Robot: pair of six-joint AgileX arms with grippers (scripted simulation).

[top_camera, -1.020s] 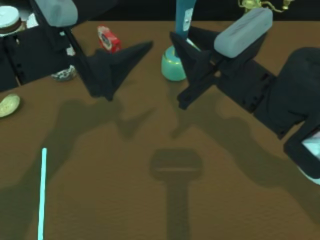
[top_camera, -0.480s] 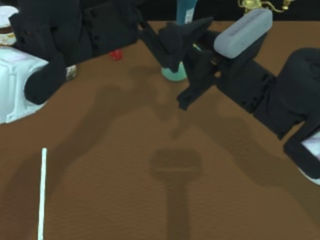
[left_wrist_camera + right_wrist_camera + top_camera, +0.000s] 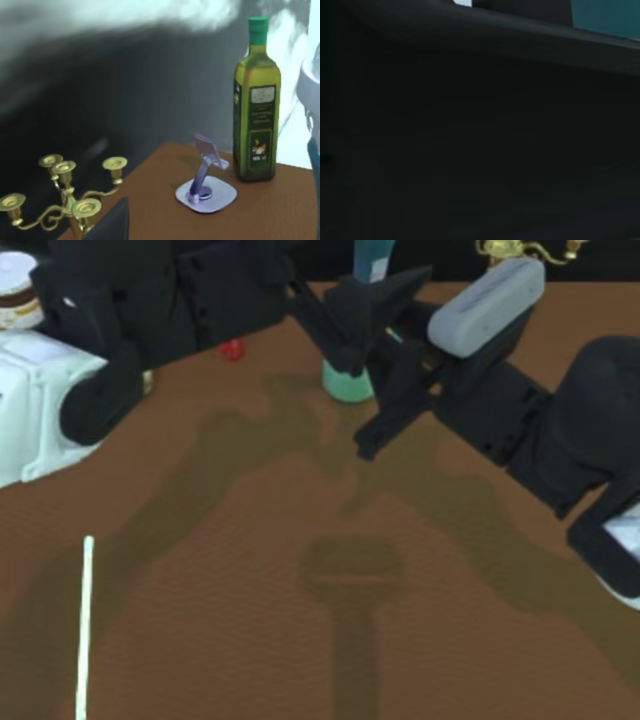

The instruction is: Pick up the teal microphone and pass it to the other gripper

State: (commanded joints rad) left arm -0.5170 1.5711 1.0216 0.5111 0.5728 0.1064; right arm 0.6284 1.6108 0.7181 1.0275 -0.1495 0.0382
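Since half a second ago: left gripper [image 3: 352, 328] barely shifted, settled against the teal microphone [image 3: 371, 260] at the tabletop's [image 3: 250, 580] far edge, held upright by the right gripper [image 3: 385, 390]. Handover apparently under way. Finger spread of either: cannot tell. Bottle [image 3: 257, 100] label unreadable.

A rendered tabletop scene, not a real room

A flat brown table [image 3: 200, 620] carries loose household props: a gold candelabra [image 3: 65, 200], an olive-oil bottle [image 3: 256, 105], a purple phone stand [image 3: 206, 185] and a small red item [image 3: 232, 349] (too small to identify), against a dark, smoky backdrop with no walls or furniture.
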